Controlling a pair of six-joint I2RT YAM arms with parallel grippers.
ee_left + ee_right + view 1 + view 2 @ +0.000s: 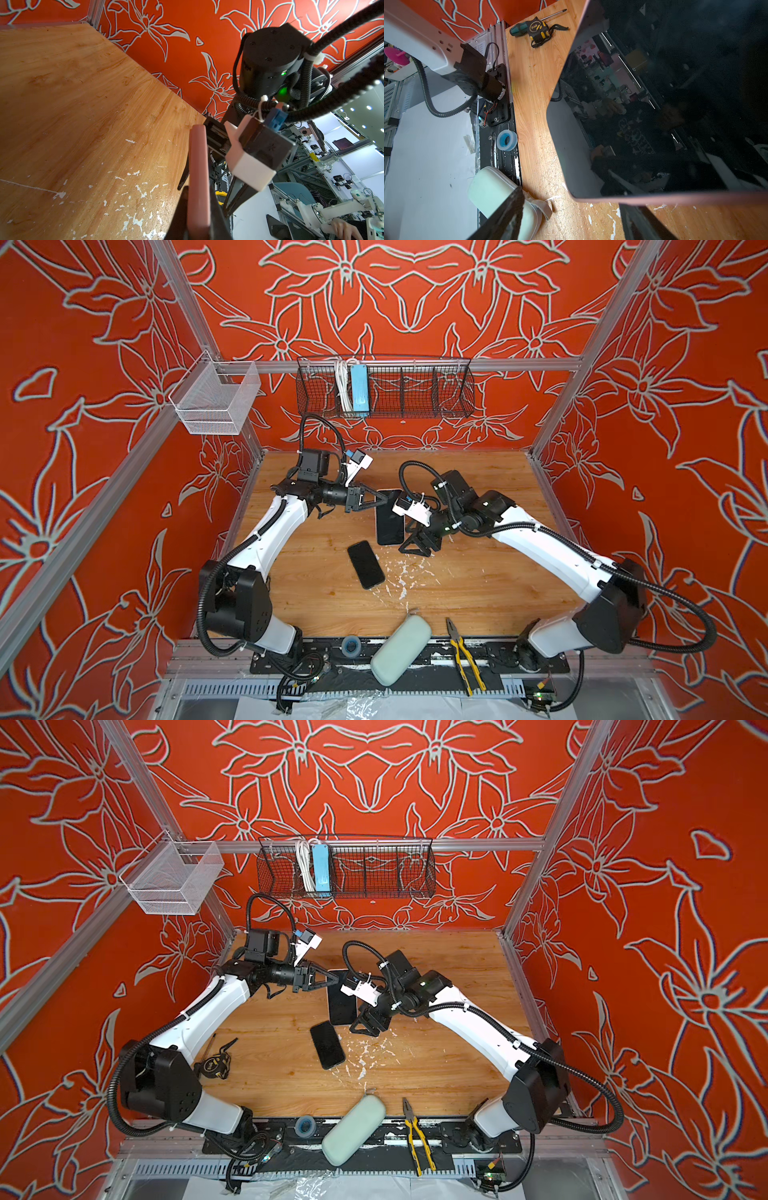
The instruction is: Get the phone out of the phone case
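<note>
Above the wooden table (478, 572), we saw the left gripper (384, 498) clamped on the far end of the pink-rimmed phone case (198, 166), the phone (390, 522) inside it, while the right gripper (417, 547) stood open at its near end.

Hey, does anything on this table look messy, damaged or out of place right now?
White flecks are scattered across the middle of the wooden tabletop, like chipped paint or dried residue. At the front, the mint zip case and the pliers both hang over the table's edge onto the rail.
</note>
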